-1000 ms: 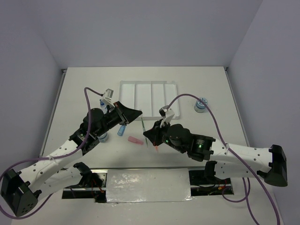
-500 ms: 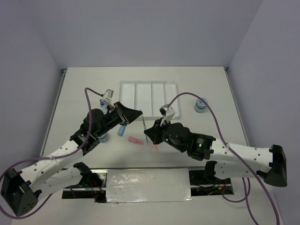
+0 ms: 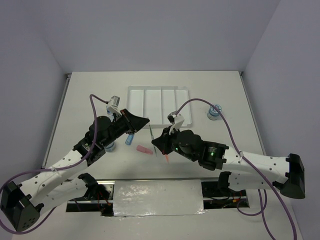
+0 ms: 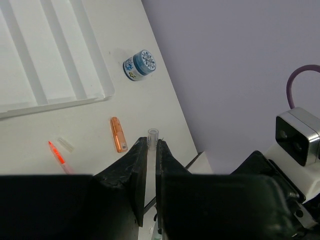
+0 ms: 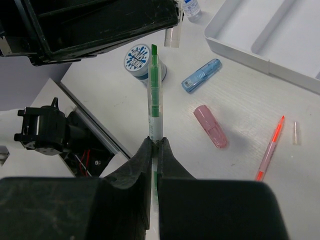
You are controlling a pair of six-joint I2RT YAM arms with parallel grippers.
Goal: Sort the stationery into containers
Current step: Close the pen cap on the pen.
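The left fingers [image 4: 145, 148] are clenched on a small clear plastic tube [image 4: 152, 133], held above the table [image 3: 230, 100]. A short blue stick [image 5: 201, 75] and a short pink stick [image 5: 210, 126] are seen lying on the table, unmoved. The thin green pen [image 5: 154, 85] is gripped by the right fingers [image 5: 146, 150], off the table, near the shallow white plastic tray [image 3: 159, 88]. Both arms are noted slightly leftward of their position a second ago. The thin orange pen [image 5: 270, 148] is unmoved.

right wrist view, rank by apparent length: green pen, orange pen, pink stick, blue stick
1. green pen, held nearest the camera, so inflated.
2. orange pen.
3. pink stick and blue stick: about equal length, pink thicker.
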